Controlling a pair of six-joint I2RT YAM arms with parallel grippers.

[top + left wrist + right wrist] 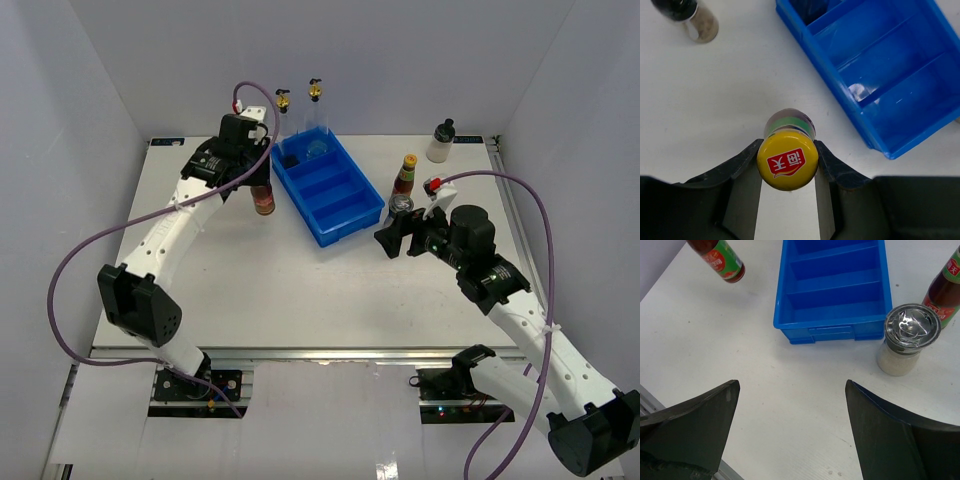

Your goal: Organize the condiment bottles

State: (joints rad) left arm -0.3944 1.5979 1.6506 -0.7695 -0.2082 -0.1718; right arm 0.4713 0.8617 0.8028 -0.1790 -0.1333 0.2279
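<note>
My left gripper (258, 188) is shut on a dark red sauce bottle (264, 202), held upright just left of the blue tray (345, 215). In the left wrist view the gripper (788, 146) has its fingers pressed on both sides just below the yellow-red cap (787, 163). My right gripper (398, 240) is open and empty (791, 385). Beside it is a squat jar (402, 206) with a shiny top (910, 337), and behind that the second red sauce bottle (405, 176). Two tall clear bottles (283, 112) (316, 110) stand at the tray's far end. A black-capped jar (440, 142) is at the back right.
The tray's near and middle compartments (837, 292) hold nothing. A clear bottle with a dark top (697, 20) stands beyond the left gripper. White walls enclose the table on three sides. A purple cable loops off each arm.
</note>
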